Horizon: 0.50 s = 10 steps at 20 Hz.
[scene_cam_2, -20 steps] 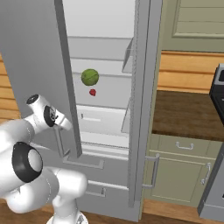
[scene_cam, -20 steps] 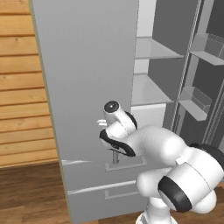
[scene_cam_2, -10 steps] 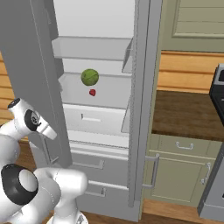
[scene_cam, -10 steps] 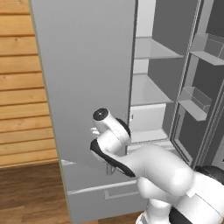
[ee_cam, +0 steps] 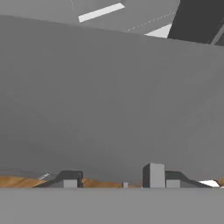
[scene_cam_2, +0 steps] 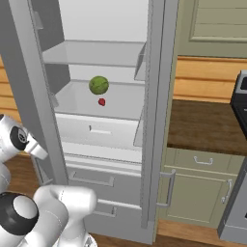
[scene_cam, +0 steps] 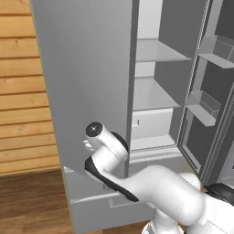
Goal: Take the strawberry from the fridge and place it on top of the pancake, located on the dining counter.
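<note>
The fridge (scene_cam_2: pixel 103 128) stands with both upper doors swung out. On its middle shelf lies the tiny red strawberry (scene_cam_2: pixel 102 102), just in front of a larger round green fruit (scene_cam_2: pixel 98 85). My gripper (ee_cam: pixel 111 179) is open, with its fingertips (ee_cam: pixel 153 174) apart and nothing between them, facing the grey face of the left door (scene_cam: pixel 87 82) at close range. In the base views my hand (scene_cam_2: pixel 37 148) sits low at that door's bottom edge, well left of and below the strawberry. The pancake and the dining counter are out of view.
The right door (scene_cam: pixel 205 105) with its bins stands out at the right. Two lower drawers (scene_cam_2: pixel 91 185) sit under the shelves. A dark wood counter on green-grey cabinets (scene_cam_2: pixel 207 128) and a stove edge (scene_cam_2: pixel 240 99) lie right of the fridge. A wood-plank wall (scene_cam: pixel 23 87) is at left.
The left fridge door has swung wider, baring more of the shelves. My arm has swept left and lower along with the door's bottom edge.
</note>
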Motion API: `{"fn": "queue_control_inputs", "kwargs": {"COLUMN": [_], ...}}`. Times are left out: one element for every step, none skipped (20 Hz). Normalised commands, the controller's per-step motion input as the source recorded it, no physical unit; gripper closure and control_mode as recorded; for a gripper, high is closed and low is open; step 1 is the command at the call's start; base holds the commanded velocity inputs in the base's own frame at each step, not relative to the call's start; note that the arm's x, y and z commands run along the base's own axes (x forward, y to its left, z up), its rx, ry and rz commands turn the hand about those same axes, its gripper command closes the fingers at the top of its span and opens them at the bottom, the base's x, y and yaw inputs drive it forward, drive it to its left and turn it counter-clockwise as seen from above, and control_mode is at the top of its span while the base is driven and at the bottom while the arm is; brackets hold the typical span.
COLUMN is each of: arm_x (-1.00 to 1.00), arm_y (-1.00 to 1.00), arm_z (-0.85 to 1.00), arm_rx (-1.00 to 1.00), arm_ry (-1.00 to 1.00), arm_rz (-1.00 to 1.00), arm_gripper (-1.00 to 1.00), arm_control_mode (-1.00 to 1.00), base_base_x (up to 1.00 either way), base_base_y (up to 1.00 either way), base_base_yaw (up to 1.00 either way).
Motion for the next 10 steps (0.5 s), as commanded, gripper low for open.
{"fn": "queue_control_inputs", "kwargs": {"arm_x": [0.00,-0.02,-0.10,-0.16,-0.19,-0.21,-0.19,-0.10,-0.15,-0.15], "arm_y": [0.49,0.50,0.49,0.31,0.31,0.24,0.19,0.18,0.18,0.23], "arm_z": [0.06,0.09,0.05,0.08,0.09,0.10,0.14,0.22,0.30,0.38], "arm_rx": [-0.03,-0.03,-0.02,0.00,-0.01,-0.04,-0.07,-0.06,-0.07,-0.04], "arm_ry": [-0.05,-0.02,-0.01,-0.03,-0.02,0.00,0.00,0.00,0.00,0.00], "arm_rz": [-0.06,-0.09,-0.10,-0.09,-0.07,-0.07,-0.08,-0.08,-0.09,-0.08], "arm_gripper": [-1.00,-1.00,-1.00,-1.00,-1.00,-1.00,-1.00,-1.00,-1.00,-1.00], "arm_control_mode": [-1.00,-1.00,-1.00,-1.00,-1.00,-1.00,-1.00,-1.00,-1.00,-1.00], "base_base_x": [0.00,0.00,0.00,0.00,0.00,0.00,0.00,0.00,0.00,0.00], "base_base_y": [0.00,0.00,0.00,0.00,0.00,0.00,0.00,0.00,0.00,0.00], "base_base_yaw": [0.00,0.00,0.00,0.00,0.00,0.00,0.00,0.00,0.00,0.00]}}
